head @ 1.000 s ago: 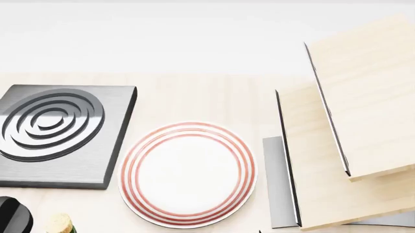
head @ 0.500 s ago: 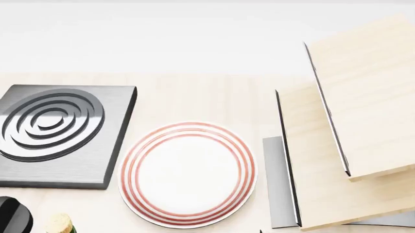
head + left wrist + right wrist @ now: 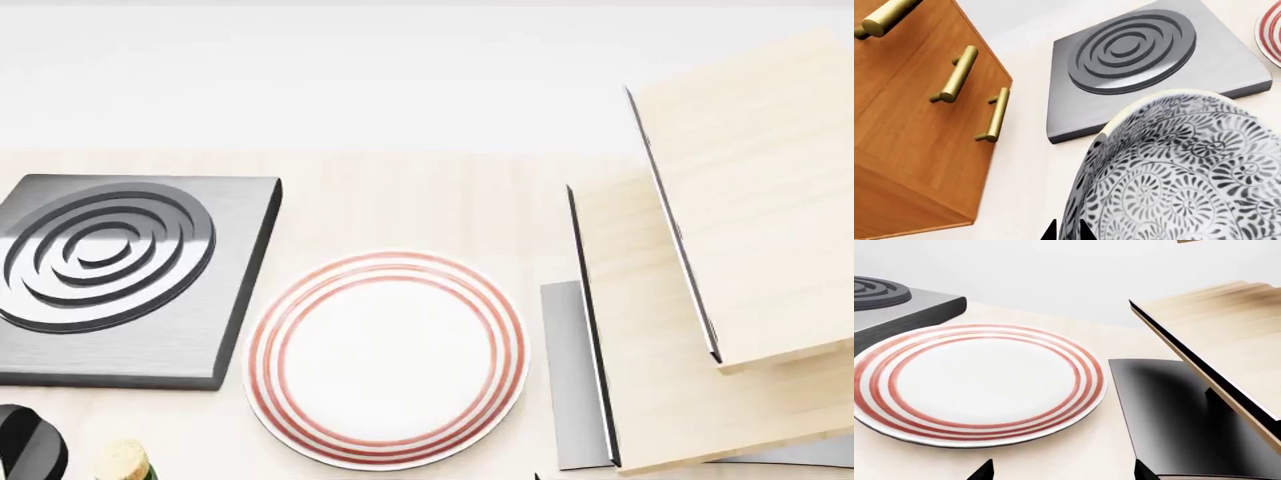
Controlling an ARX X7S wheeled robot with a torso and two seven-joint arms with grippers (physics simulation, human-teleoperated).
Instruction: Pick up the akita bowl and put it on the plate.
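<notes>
the left claw (image 3: 1067,234) sits pinched on the akita bowl (image 3: 1181,175) rim right at its tips, apparently gripping, bowl slightly shifted since a second ago, so the lift seems underway, the plate (image 3: 387,358) lying bare beyond the burner (image 3: 1134,60).

- Left hand (image 3: 1067,232): in the left wrist view only two small black pointed fingertips show at the frame edge. Surface is plain matte black; no markings, screws or cables are visible.
- Right hand (image 3: 1064,471): in the right wrist view two black wedge-shaped fingertips show at the frame edge, set well apart. Finish is uniform black, unmarked.
- Head view: a rounded black body part with a glossy highlight shows at the lower left corner; which part it is cannot be told.
</notes>
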